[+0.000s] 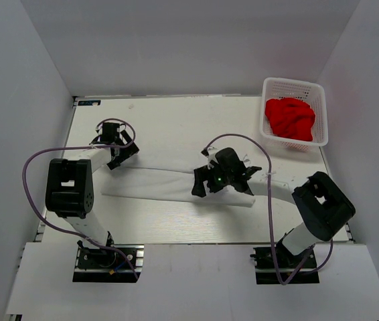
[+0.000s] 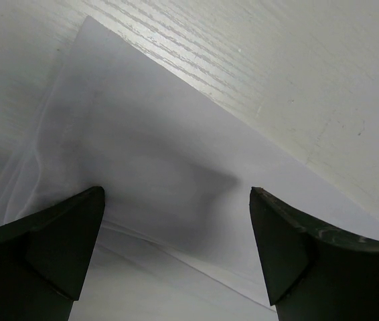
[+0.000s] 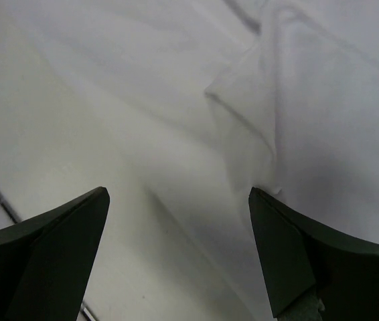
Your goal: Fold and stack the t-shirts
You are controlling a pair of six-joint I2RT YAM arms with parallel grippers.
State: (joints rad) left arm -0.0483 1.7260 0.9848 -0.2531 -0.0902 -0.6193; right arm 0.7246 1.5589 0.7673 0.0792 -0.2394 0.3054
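The white t-shirt (image 1: 156, 185) lies on the table as a long folded strip running from the left arm to the right arm. My left gripper (image 1: 121, 155) is open just above its left end; the cloth's corner shows between the jaws in the left wrist view (image 2: 169, 174). My right gripper (image 1: 201, 184) is open over the strip's right part, with folded cloth (image 3: 270, 114) below the jaws. The red t-shirt (image 1: 290, 118) lies crumpled in the white lattice basket (image 1: 318, 100) at the back right.
The table's back edge (image 1: 176, 96) meets the white wall. Side walls close in on the left and right. Purple cables (image 1: 42, 160) loop beside each arm. A small dark object (image 1: 89, 102) sits at the back left corner.
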